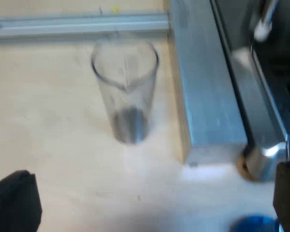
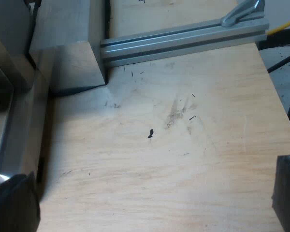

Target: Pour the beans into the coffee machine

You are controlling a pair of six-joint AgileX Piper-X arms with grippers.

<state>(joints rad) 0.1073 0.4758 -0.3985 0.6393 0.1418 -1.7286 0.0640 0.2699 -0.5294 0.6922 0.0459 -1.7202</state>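
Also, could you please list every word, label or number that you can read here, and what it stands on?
None can be read.
The measuring glass: any scale marks are too blurred to read.
The dark specks on the wooden table: stray marks, not letters.
The espresso machine: no legible label on its metal.

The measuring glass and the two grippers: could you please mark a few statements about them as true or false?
1. The measuring glass stands upright on the table. True.
2. The left gripper is shut on the measuring glass. False: its fingers are wide apart and the glass stands free ahead of them.
3. The measuring glass is full to the rim. False: only its bottom holds something dark.
4. The right gripper is open, with nothing but table between its fingers. True.
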